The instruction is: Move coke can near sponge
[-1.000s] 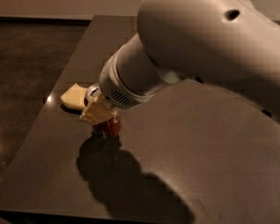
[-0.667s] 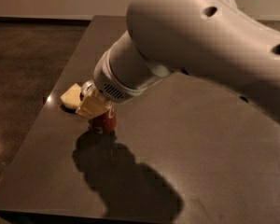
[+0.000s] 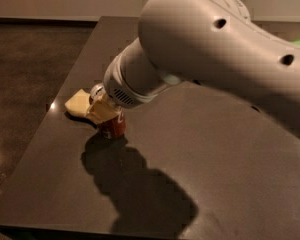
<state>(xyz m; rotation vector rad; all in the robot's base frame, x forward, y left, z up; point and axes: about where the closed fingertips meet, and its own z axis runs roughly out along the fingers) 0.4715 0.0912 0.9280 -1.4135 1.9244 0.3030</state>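
The coke can (image 3: 113, 127) is seen close to the left edge of the table (image 3: 230, 174), roughly midway along it, just beside the sponge (image 3: 78, 103) on its near-right side. The gripper (image 3: 103, 112) sits over the can's upper part and appears to be opening, though the bulky arm (image 3: 200, 49) hides much of the grasp. The step in hand is judged to be the final placement. The can should be kept upright, and released without being dragged into the sponge, which would be shifted easily towards the left edge. Compared with a second ago, the can has been carried slightly towards the sponge, the gap between them has narrowed, and the sponge has been left where it was.
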